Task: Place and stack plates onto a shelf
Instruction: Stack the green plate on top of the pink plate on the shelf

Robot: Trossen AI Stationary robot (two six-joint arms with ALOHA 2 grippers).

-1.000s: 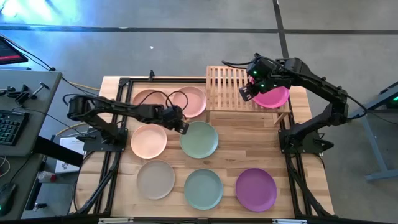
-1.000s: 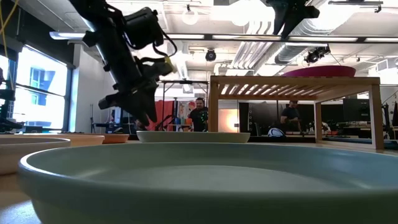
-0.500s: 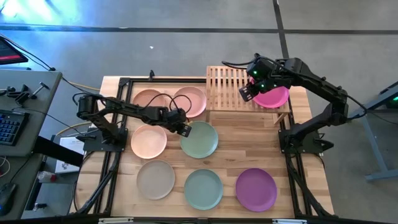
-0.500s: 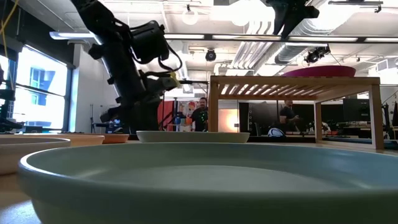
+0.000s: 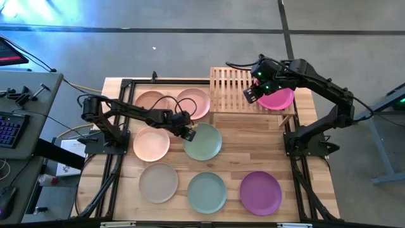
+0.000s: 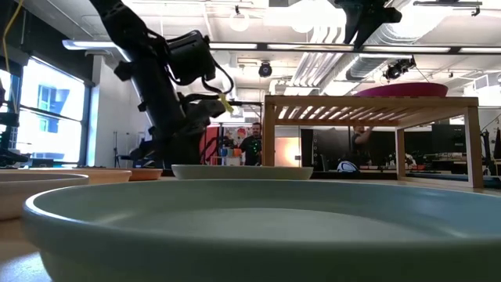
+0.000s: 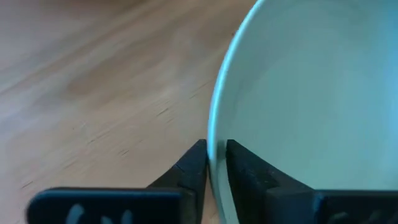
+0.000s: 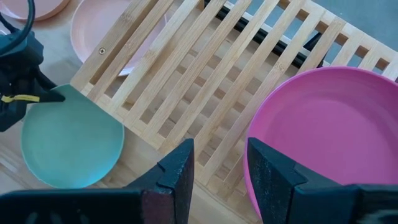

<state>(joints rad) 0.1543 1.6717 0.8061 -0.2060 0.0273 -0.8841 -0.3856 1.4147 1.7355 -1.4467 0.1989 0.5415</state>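
Left gripper (image 7: 211,163) low on table, fingers nearly closed around thin rim of round mint green plate (image 5: 202,142). Looks light, stiff, a bit slippery. Best held by rim. Right gripper (image 8: 217,163) open over wooden slat shelf (image 8: 205,81), beside magenta plate (image 8: 317,134).

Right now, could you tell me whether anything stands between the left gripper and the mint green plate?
Nothing visible does: the left gripper already straddles the mint green plate's rim, one finger either side.
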